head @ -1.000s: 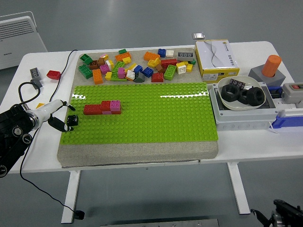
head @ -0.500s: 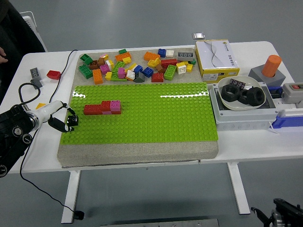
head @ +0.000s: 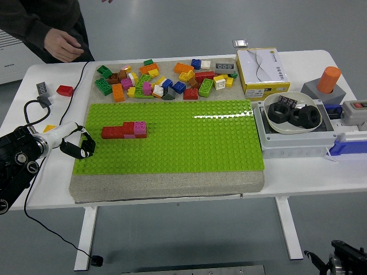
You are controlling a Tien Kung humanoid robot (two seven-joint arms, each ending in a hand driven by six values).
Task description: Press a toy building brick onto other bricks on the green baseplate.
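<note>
We see the white table (head: 298, 177) spanning the view, w/ a grey mat on it carrying the green baseplate (head: 189, 143). Right of the plate: a grey tray w/ a white bowl (head: 292, 117) holding black rings; far of that, a yellow-and-white box (head: 261, 70). Far strip of the mat holds a loose brick pile (head: 163, 80), mixed colours. On the plate's left part, a short row of joined bricks (head: 124, 130), dark red, red, then pink, studs up. Left hand (head: 77, 148) comes in at the plate's left edge, near side of that row; fingers spread apart, wide, and we can't tell if they pinch anything. A person's hand (head: 64, 46) hangs over the table's far left corner. Right arm just in view at the bottom right corner.
</note>
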